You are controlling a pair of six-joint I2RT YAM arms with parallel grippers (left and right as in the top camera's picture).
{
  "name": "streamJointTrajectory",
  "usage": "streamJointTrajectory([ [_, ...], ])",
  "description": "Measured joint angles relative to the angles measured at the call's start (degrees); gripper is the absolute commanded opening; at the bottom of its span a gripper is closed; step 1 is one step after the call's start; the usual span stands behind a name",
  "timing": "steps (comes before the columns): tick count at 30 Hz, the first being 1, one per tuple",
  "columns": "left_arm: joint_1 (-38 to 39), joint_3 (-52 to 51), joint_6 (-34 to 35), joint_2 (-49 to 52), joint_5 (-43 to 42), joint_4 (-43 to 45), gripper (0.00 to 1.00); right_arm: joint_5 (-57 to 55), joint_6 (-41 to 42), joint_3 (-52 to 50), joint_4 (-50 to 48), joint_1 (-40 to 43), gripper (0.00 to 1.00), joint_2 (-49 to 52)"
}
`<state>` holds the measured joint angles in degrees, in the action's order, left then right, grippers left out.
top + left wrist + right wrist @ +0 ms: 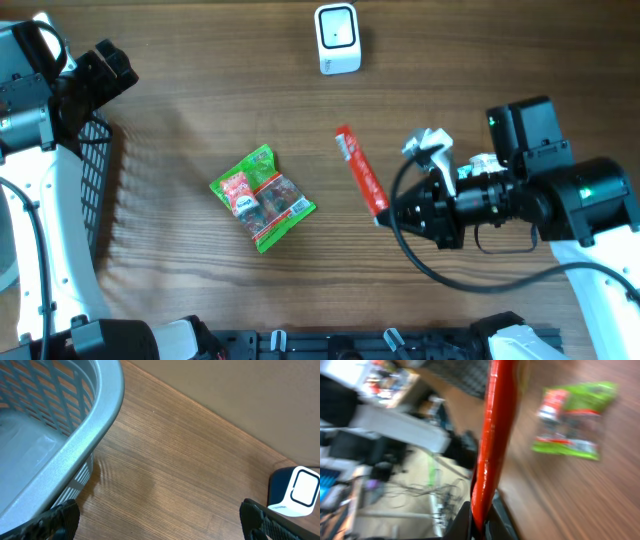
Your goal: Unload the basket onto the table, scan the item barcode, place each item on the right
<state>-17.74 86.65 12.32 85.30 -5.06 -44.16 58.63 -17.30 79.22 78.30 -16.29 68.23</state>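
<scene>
R gripper (481, 527): clamped on lower end of red stick pack (360, 170)
Pack: betw green snack bag (262, 196) & R arm; scanner (337, 38) well apart
L gripper (160, 519): spread wide, holding nothing, by basket (95, 420)

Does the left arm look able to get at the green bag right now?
Probably yes: the left arm has its jaws open and empty. Only bare table lies between it and the bag, and the basket sits beside it, not across the path.
</scene>
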Motion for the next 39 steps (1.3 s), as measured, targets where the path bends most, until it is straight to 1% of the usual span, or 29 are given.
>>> streamJointTrajectory([
  [1,0.0,0.0,0.0,0.0,0.0,0.0,1.0,-8.8,3.1,-0.3,-2.2,0.0,0.04,0.6],
  [4,0.0,0.0,0.0,0.0,0.0,0.0,1.0,-16.1,8.5,-2.4,-7.4,0.0,0.04,1.4],
  [7,0.0,0.0,0.0,0.0,0.0,0.0,1.0,-22.2,14.2,-3.0,-9.9,-0.1,0.04,2.7],
  [10,0.0,0.0,0.0,0.0,0.0,0.0,1.0,-28.6,19.2,-3.0,-13.3,-2.0,0.04,3.0],
  [12,0.0,0.0,0.0,0.0,0.0,0.0,1.0,-32.2,22.8,-3.0,-15.5,-3.9,0.04,3.1],
  [14,0.0,0.0,0.0,0.0,0.0,0.0,1.0,-34.5,25.1,-2.8,-15.7,-4.2,0.04,3.1],
  [19,0.0,0.0,0.0,0.0,0.0,0.0,1.0,-38.0,28.4,-0.7,-17.0,-4.2,0.04,3.1],
  [21,0.0,0.0,0.0,0.0,0.0,0.0,1.0,-39.7,29.1,1.7,-15.5,-4.2,0.04,4.3],
  [24,0.0,0.0,0.0,0.0,0.0,0.0,1.0,-42.3,29.0,10.6,-10.1,-4.2,0.05,8.1],
  [26,0.0,0.0,0.0,0.0,0.0,0.1,1.0,-45.0,28.4,16.8,-4.7,-4.3,0.04,11.3],
  [28,0.0,0.0,0.0,0.0,0.0,0.0,1.0,-49.2,26.0,24.9,-2.4,-4.9,0.04,17.3],
  [30,0.0,0.0,0.0,0.0,0.0,0.0,1.0,-52.5,20.9,29.6,-2.5,-6.3,0.04,22.6],
  [31,0.0,0.0,0.0,0.0,0.0,0.0,1.0,-53.7,18.5,30.9,-3.6,-7.0,0.04,24.6],
  [32,0.0,0.0,0.0,0.0,0.0,0.0,1.0,-56.4,14.2,31.9,-5.7,-8.2,0.04,28.4],
  [33,0.0,0.0,0.0,0.0,0.0,0.0,1.0,-58.0,12.1,32.0,-6.8,-8.8,0.04,30.8],
  [36,0.0,0.0,0.0,0.0,0.0,0.1,1.0,-63.1,7.4,32.0,-13.0,-9.1,0.04,39.8],
  [39,0.0,0.0,0.0,0.0,0.0,0.1,1.0,-68.2,5.2,31.9,-20.9,-9.1,0.04,47.5],
])
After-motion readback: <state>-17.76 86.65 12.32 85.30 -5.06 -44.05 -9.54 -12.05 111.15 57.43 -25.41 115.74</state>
